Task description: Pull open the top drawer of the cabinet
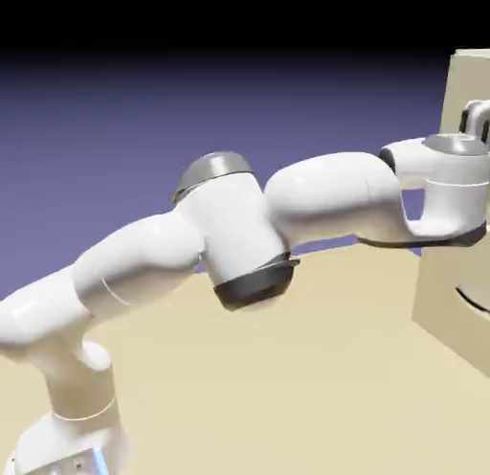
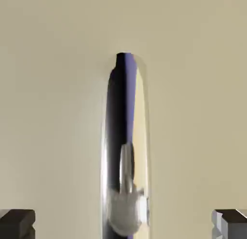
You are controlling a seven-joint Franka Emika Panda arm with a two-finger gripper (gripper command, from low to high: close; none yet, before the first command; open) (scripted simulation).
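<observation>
Gripper fingers parted around the drawer handle, nothing gripped.
The glossy handle, on the pale face of the drawer at the cabinet, lies between the fingers, apart from both. Assessed as rigid and slippery; drawer weight undetermined. Recommended hold: squarely across the bar near mid-length, firm closure, then a straight, steady pull.

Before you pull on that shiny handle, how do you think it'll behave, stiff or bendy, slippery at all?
The handle will probably feel stiff, since its long edges look straight and even. Its mirror-like surface suggests smooth metal, so the fingertips might slide a little along it.
</observation>
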